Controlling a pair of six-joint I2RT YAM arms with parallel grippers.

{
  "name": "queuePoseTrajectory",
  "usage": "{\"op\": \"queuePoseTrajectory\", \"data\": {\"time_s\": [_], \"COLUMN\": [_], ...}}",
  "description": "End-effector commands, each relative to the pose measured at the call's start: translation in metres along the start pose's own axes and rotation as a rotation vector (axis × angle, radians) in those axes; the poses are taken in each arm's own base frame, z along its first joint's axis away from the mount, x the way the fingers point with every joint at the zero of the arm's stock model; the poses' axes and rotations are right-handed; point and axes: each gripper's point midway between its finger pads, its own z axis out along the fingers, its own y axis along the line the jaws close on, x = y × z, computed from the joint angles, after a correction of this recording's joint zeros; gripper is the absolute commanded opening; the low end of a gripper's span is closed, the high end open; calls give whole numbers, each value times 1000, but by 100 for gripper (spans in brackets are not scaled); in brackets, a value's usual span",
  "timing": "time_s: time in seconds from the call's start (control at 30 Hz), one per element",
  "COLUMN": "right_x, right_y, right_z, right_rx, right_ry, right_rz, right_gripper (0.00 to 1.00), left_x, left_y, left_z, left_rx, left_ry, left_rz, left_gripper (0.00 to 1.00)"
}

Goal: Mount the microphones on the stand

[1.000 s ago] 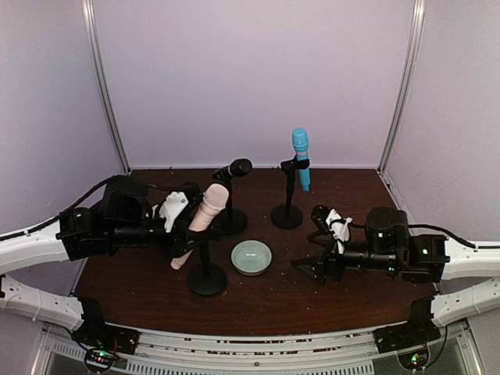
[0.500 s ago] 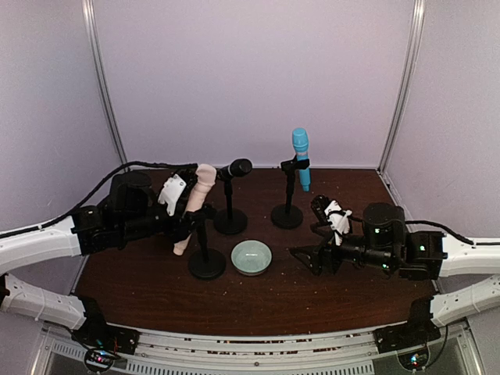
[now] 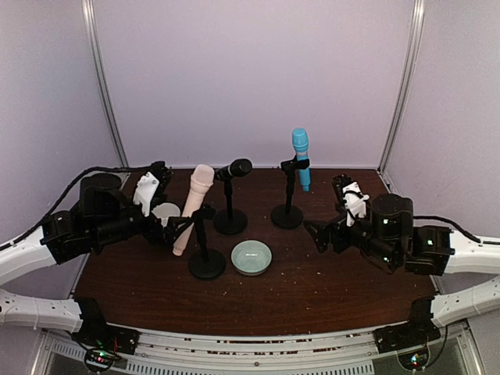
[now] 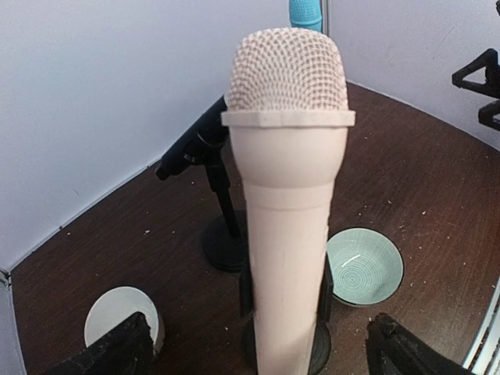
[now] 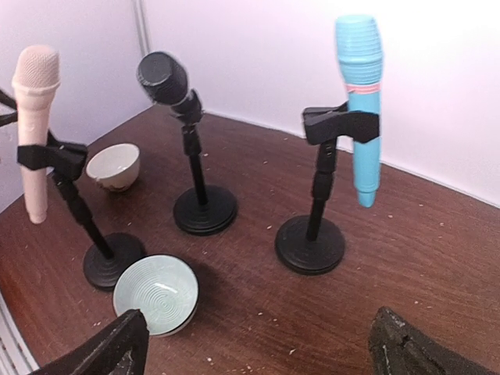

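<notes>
The pale pink-beige microphone stands tilted in the clip of the near-left stand. My left gripper is open, its fingers wide apart on either side of that microphone and not touching it. On the middle stand sits the black microphone. The light blue microphone hangs upright in the right stand. My right gripper is open and empty, to the right of the stands.
A pale teal bowl lies between the near-left stand's base and my right gripper. A white bowl sits at the left behind my left fingers. Crumbs dot the brown table. White walls close in the back and sides.
My left gripper has opened, let go of the pink-beige microphone, which stays in the stand's clip, and drawn back leftward. My right gripper has pulled back to the right and opened wider.
</notes>
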Motion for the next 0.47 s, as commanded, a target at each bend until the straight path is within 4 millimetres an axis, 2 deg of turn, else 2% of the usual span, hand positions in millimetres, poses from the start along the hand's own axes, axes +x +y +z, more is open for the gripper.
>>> {"op": "queuePoseTrajectory", "data": {"time_s": [0.0,0.23,0.3,0.43], "right_x": [-35,-57,-58,-57], "right_y": [-46,-104,-113,-121], "right_z": [-15,-42,-46,-48], "right_rx": [234,601,623,603], "right_ry": [-81,-67,-76,-92], "right_rz": [65,53,56,122], "right_gripper": [100,100,100,100], "left_x": [4,-7,-13,-9], "left_y": [19,93,106,124], "left_z": [-23,-61,-72,-82], "left_rx": [-86,-525,-588,-693], "left_ry": [27,-32,-74,-129], "left_rz": [-18,-88,-102,-128], "left_gripper": [98,98,98,98]}}
